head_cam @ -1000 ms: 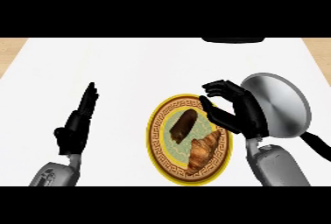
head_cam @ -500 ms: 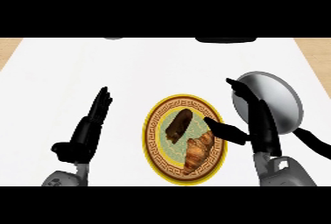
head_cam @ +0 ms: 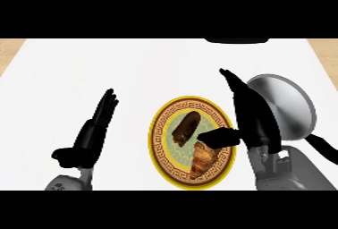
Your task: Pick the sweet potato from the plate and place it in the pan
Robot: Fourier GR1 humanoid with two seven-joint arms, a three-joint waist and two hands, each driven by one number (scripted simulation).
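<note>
My right hand (head_cam: 254, 118) has gone from curled over the plate's 1 o'clock edge a second ago to stretched out flat: fingers straight, pointing to 12, thumb sticking out toward 9 over the plate's 3 o'clock side. It holds nothing. The hand has shifted only slightly and still lies between the plate (head_cam: 162, 147) and the pan (head_cam: 290, 107), covering the pan's left rim.

The sweet potato (head_cam: 188, 127) is on the plate just as before, the dark elongated piece running from centre toward 12 o'clock, untouched. The croissant (head_cam: 203, 159) sits below it at about 5 o'clock, its top end under or just beside my thumb tip; can't tell if they touch.

The pan is at 3 o'clock of the plate, with nothing in its visible part, handle running off toward 4 o'clock behind my forearm.

My left hand (head_cam: 92, 132) rests open at 9 o'clock of the plate, fingers up, well apart from it. It's tilted a bit more than a second ago, nothing else.

My read: the pick hasn't started and the opening looks like pre-grasp. The thumb is nearer the croissant than the target, so I need to shift toward 11 before closing, or I risk grabbing the wrong item.
</note>
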